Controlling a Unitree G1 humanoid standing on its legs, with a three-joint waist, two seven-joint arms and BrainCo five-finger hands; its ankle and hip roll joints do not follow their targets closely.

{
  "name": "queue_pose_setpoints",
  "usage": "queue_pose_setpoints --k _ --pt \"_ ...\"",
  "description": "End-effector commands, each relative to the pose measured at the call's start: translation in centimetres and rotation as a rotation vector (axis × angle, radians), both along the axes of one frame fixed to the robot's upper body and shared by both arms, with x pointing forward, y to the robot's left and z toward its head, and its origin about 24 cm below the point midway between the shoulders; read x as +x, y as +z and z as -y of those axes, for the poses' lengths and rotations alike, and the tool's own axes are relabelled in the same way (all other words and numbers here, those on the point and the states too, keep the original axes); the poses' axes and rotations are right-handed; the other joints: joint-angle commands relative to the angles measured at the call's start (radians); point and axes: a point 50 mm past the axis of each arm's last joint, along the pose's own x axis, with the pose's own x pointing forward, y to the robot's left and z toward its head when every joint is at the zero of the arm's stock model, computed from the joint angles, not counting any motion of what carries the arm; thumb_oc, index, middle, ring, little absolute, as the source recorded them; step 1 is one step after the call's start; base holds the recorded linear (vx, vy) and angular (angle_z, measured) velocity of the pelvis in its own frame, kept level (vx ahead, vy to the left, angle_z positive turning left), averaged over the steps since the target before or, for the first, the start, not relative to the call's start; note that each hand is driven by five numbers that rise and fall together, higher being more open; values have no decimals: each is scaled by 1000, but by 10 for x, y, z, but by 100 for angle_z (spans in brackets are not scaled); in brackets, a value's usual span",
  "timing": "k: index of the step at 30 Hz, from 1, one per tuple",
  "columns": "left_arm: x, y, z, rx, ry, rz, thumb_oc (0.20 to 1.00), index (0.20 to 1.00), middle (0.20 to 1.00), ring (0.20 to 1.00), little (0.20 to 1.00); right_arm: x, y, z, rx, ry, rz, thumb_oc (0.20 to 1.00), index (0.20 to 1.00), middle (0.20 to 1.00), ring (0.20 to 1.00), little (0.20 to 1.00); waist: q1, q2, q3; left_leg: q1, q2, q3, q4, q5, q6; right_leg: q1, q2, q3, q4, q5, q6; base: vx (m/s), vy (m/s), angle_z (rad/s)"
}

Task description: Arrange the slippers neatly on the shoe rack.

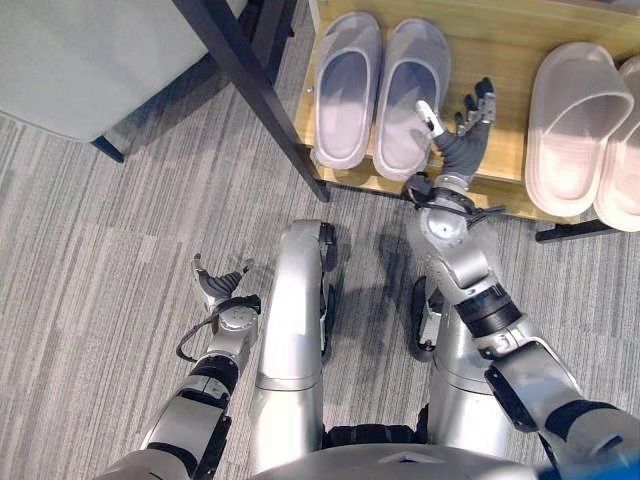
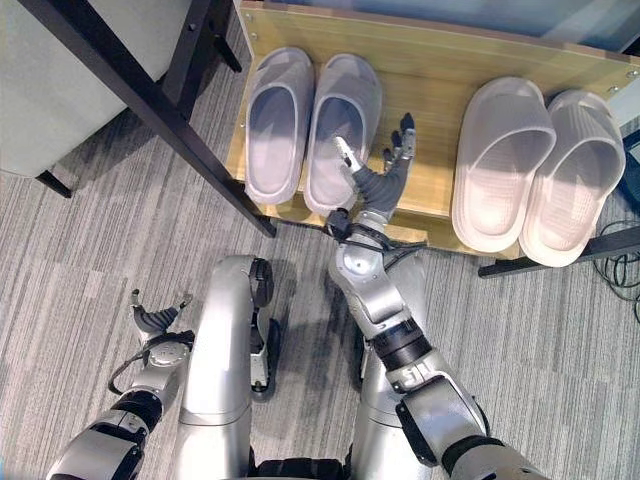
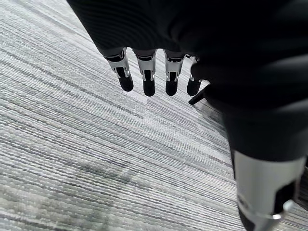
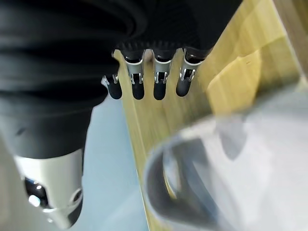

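The right hand [image 2: 385, 175], fingers spread and holding nothing, hovers mid-frame beside the grey pair [image 2: 312, 120] on the rack [image 2: 430, 90]; a careless sweep could knock it askew. The left hand [image 1: 222, 285] hangs relaxed, lower left.

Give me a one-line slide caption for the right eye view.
Right hand open over the wooden shoe rack, beside the grey slipper pair; pale pink pair sits further right.
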Motion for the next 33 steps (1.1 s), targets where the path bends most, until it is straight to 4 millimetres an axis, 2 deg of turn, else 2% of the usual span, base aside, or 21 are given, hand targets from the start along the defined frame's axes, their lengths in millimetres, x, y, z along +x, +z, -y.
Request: queue_pose_setpoints --k 1,2,4,10,11,14,15,17,20,23,26,27,28,29,30,33 --pt "-12 -2 -13 57 15 1 1000 1000 1000 1000 1000 -18 27 0 3 -19 187 1000 1000 1000 1000 1000 46 -51 -34 -15 1 -81 50 81 31 46 22 96 47 126 -39 0 0 0" --pt "-13 -1 -14 63 12 9 1000 1000 1000 1000 1000 -22 30 16 -14 -86 214 1000 1000 1000 1000 1000 43 -56 -34 -15 0 -82 50 82 30 46 22 95 47 125 -37 0 0 0" --pt "-14 -1 -15 65 7 12 1000 1000 1000 1000 1000 -26 30 27 12 -105 228 1000 1000 1000 1000 1000 41 -58 -34 -15 1 -82 51 84 29 47 22 93 49 124 -36 0 0 0" --pt "-20 -6 -19 54 2 -7 1000 1000 1000 1000 1000 -41 32 45 -29 -85 306 1000 1000 1000 1000 1000 35 -69 -34 -15 2 -80 54 88 26 45 23 97 54 128 -31 0 0 0" --pt "-23 -7 -19 45 -2 -3 1000 1000 1000 1000 1000 -49 30 55 -83 -110 325 1000 1000 1000 1000 1000 29 -72 -34 -15 1 -80 53 89 25 47 24 96 54 128 -30 0 0 0" --pt "-25 -8 -18 41 -13 9 1000 1000 1000 1000 1000 -59 30 66 -157 -144 360 1000 1000 1000 1000 1000 21 -75 -34 -15 0 -81 53 91 25 47 25 94 53 130 -29 -2 0 -2" --pt "-30 -12 -20 27 -6 0 1000 1000 1000 1000 1000 -68 27 80 -212 -178 367 1000 1000 1000 1000 1000 13 -79 -37 -15 3 -85 56 93 23 45 28 93 52 131 -27 -3 -3 -7" --pt "-31 -13 -20 22 -8 5 1000 1000 1000 1000 1000 -71 20 93 -275 -256 322 1000 1000 1000 1000 1000 4 -84 -42 -15 8 -86 56 93 21 42 28 94 53 129 -25 1 4 -6" --pt "-32 -12 -20 24 -18 19 1000 1000 1000 1000 1000 -86 17 103 -298 -282 350 1000 1000 1000 1000 1000 -9 -85 -51 -15 9 -87 48 95 19 44 27 91 43 130 -26 -6 5 -3" --pt "-38 -17 -20 14 -24 3 1000 1000 1000 1000 1000 -104 25 111 -384 -333 409 1000 1000 1000 1000 1000 -22 -91 -55 -15 12 -91 41 104 15 42 28 88 35 132 -27 -20 -8 -2" --pt "-39 -18 -18 12 -35 12 1000 1000 1000 1000 1000 -120 32 120 -519 -425 433 1000 1000 1000 1000 1000 -33 -96 -51 -15 13 -93 36 110 12 38 35 88 20 142 -27 -46 11 -4" --pt "-40 -18 -20 18 -42 16 1000 1000 1000 1000 1000 -127 36 123 -647 -475 429 1000 1000 1000 1000 1000 -37 -98 -45 -15 14 -94 35 110 11 37 39 90 15 145 -26 -34 5 -5" --pt "-41 -18 -19 17 -43 15 1000 1000 1000 1000 1000 -128 36 123 -649 -477 428 1000 1000 1000 1000 1000 -36 -97 -46 -15 14 -95 35 110 11 37 39 89 15 145 -26 -39 5 -7" --pt "-41 -17 -20 25 -50 19 1000 1000 1000 1000 1000 -133 37 127 -751 -539 412 1000 1000 1000 1000 1000 -41 -101 -38 -15 13 -97 38 110 12 35 41 93 15 148 -24 -38 9 -7" --pt "-42 -17 -19 41 -51 26 1000 1000 1000 1000 1000 -138 35 131 -819 -593 390 1000 1000 1000 1000 1000 -47 -104 -33 -15 18 -94 34 106 12 31 43 97 10 151 -23 -55 18 -9" --pt "-48 -18 -21 46 -39 35 1000 1000 1000 1000 1000 -148 23 141 -854 -642 315 1000 1000 1000 1000 1000 -60 -104 -33 -15 18 -88 19 106 19 29 49 105 -9 156 -19 -52 27 -6"
